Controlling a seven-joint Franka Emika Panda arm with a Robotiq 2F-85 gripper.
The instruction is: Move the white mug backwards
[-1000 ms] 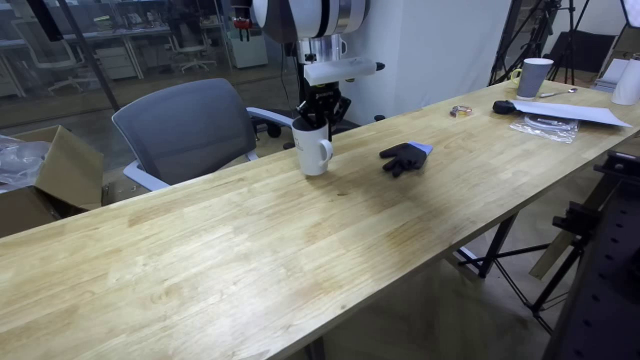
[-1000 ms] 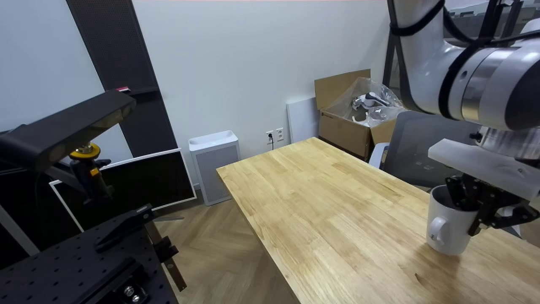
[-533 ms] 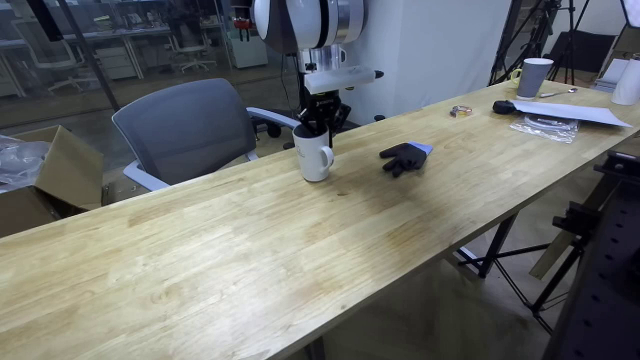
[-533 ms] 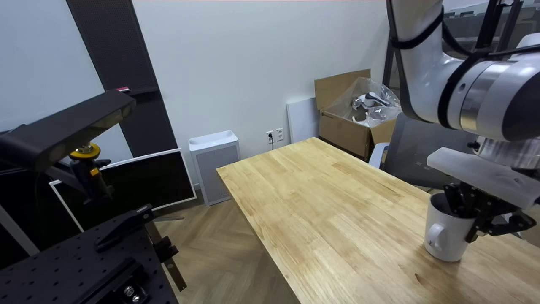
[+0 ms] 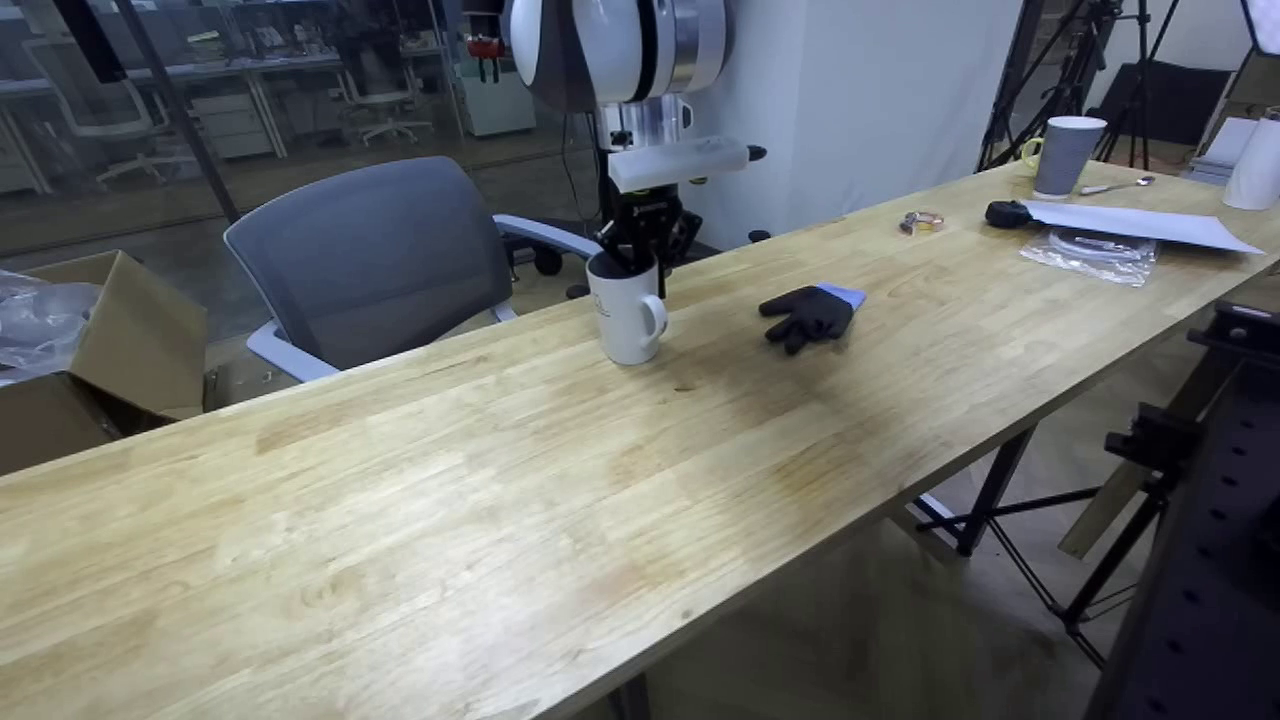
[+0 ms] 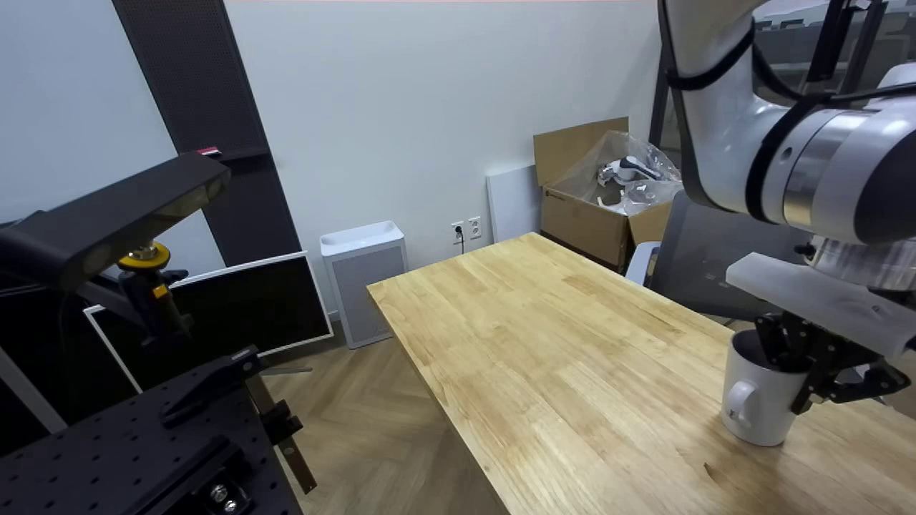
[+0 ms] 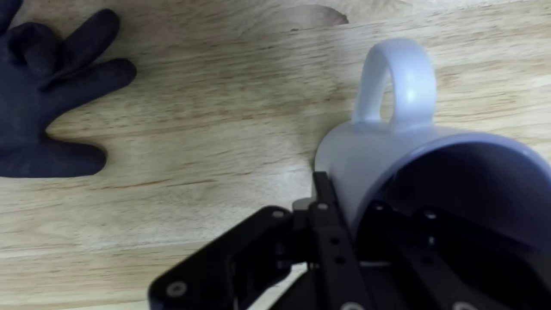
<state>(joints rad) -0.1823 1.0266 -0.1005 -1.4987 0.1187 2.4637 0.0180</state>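
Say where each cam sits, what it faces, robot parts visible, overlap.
Exterior view: raised, across the table from the grey chair, facing it; arm and gripper show.
Exterior view: same side, looking along the table toward the cardboard box; arm cropped at right, gripper visible.
Wrist view: wrist-mounted, looking down at the white mug and glove; gripper at the bottom.
Both exterior views share arm, gripper, white mug, table, grey chair, cardboard box.

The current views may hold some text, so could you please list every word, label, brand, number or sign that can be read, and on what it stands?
I can make out no readable text.
On the white mug, in both exterior views: small dark marks, too small to read.
On the black body of the gripper, in an exterior view: pale lettering, too blurred to read.
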